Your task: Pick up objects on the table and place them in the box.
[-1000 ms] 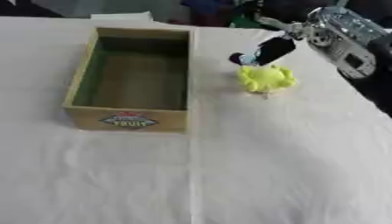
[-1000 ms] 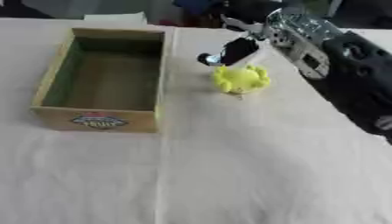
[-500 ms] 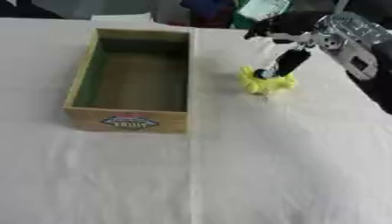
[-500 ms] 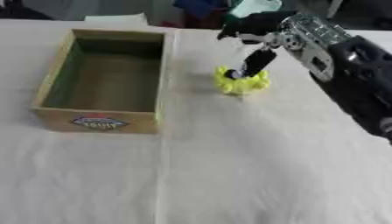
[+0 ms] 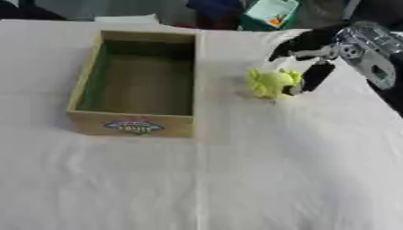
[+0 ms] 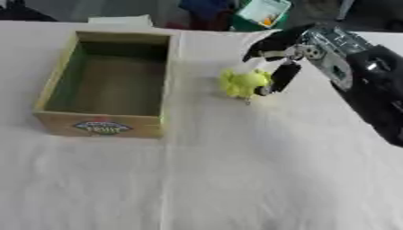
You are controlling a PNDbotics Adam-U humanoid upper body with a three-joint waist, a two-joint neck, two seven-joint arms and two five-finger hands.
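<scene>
White cloth covers the whole table, empty at the near edge, w/ a crease running toward the box. Mid-distance, left: the cardboard box w/ a fruit label on its near wall, open-topped, nothing visible inside. Just right of it but clear of its wall, the yellow-green toy sits on the cloth, so it's not in the box yet. The right hand comes in from the upper right; its fingers hang down at the toy's right side, touching or v. close, thumb up near the far side. Looks spread open rather than curled round the toy, though blur makes that approx. Vs. 0.5 s ago: the toy has stayed put and the hand has moved from over it to its right side, the fingers now lower beside it. Vs. 1 s ago the hand sat above and behind the toy; now it brackets it. Meaning: prob. a grasp being set up, not a lift; no pick made, task at its first object. Far edge: a green packet and dark shapes, off the work area.
</scene>
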